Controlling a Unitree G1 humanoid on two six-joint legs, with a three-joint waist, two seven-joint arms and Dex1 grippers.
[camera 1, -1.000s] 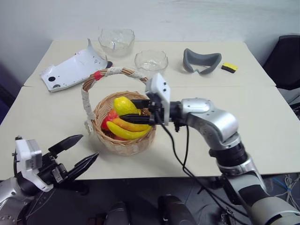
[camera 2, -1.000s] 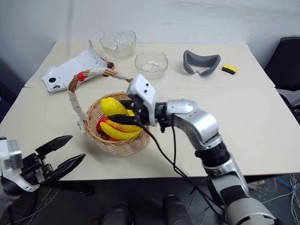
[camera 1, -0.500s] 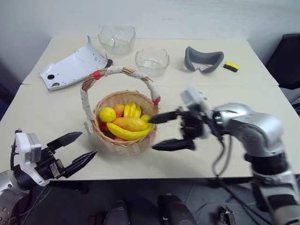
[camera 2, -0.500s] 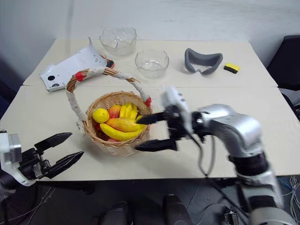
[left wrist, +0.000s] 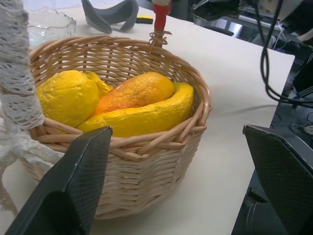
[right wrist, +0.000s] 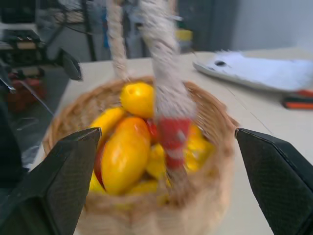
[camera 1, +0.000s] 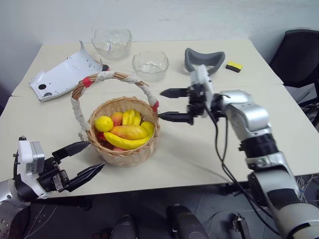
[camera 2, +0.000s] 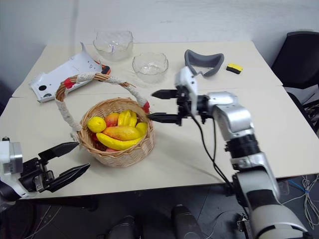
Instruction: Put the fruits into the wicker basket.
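Right gripper [camera 1: 174, 105] now out of wicker basket [camera 1: 124, 149], empty, jaws apart; fruits [camera 1: 127, 130] all inside, none left outside.

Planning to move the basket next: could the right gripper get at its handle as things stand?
Probably yes. The right gripper is open and empty beside the wicker basket, fingers pointing at the red-taped end of the handle, which is right at their tips. The fruits lie lower, inside.
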